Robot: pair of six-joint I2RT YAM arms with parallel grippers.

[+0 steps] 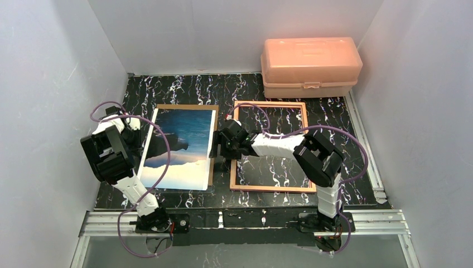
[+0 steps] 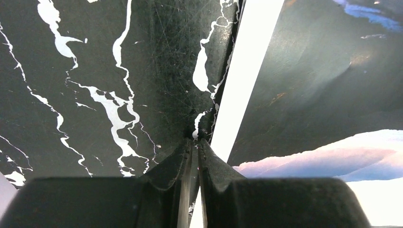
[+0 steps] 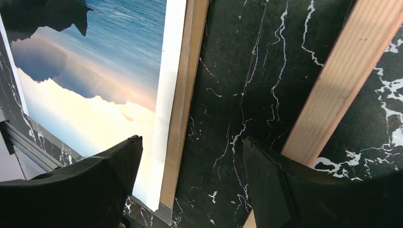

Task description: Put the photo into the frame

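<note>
The left gripper (image 2: 195, 141) is nearly closed, just beside the white border of the photo (image 2: 323, 76), which is extending to its right. The right gripper (image 3: 190, 142) is hovering wide open, the frame (image 3: 332, 80) lying beneath its right finger.

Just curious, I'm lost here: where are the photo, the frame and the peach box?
photo (image 1: 179, 146), top external view, middle of the print.
frame (image 1: 273, 188), top external view, its near rail.
peach box (image 1: 309, 56), top external view, its lid.

Robot lab test cell: plain white panels (image 1: 44, 84) box in a black marble-patterned desk (image 1: 184, 89); aluminium rail (image 1: 251, 219) at its near edge carries left arm (image 1: 114, 156) and right arm (image 1: 318, 162).
</note>
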